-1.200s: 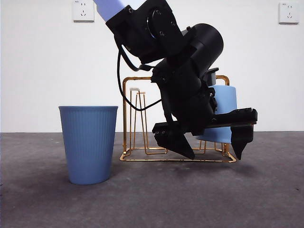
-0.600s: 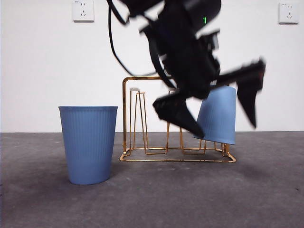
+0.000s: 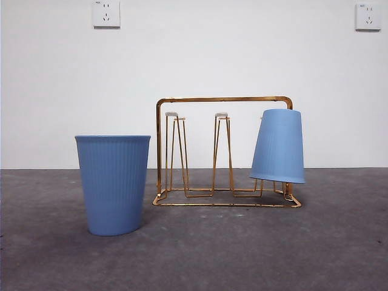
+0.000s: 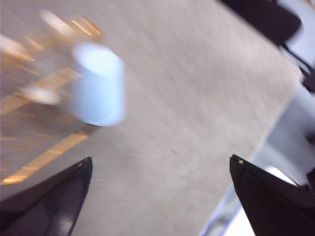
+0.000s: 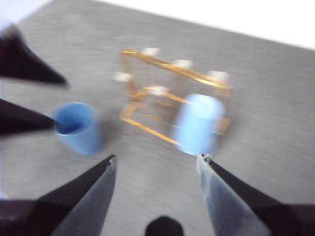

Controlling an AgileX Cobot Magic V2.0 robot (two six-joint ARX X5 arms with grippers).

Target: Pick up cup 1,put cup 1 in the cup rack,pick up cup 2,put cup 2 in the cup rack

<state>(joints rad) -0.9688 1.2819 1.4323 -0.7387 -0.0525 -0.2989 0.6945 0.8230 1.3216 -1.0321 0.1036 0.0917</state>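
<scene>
Cup 1 [image 3: 279, 145], light blue, hangs upside down on a peg at the right end of the gold wire cup rack [image 3: 221, 99]. To the left of the rack, cup 2 [image 3: 113, 185] stands upright on the table. No arm shows in the front view. My left gripper [image 4: 161, 159] is open and empty, raised above the table, with cup 1 [image 4: 97, 83] blurred ahead of it. My right gripper [image 5: 157, 157] is open and empty too, high above cup 2 [image 5: 76, 127], cup 1 [image 5: 197, 123] and the rack [image 5: 147, 61].
The grey table [image 3: 242, 254] runs back to a white wall with two sockets. The rack's left and middle pegs [image 3: 221, 151] are bare. In the right wrist view the other arm's black jaws [image 5: 29, 73] show at the edge, near cup 2.
The arm that hung at the rack's right end with open jaws has risen out of the front view. Cup 1 stays on its peg; cup 2 has not moved.
</scene>
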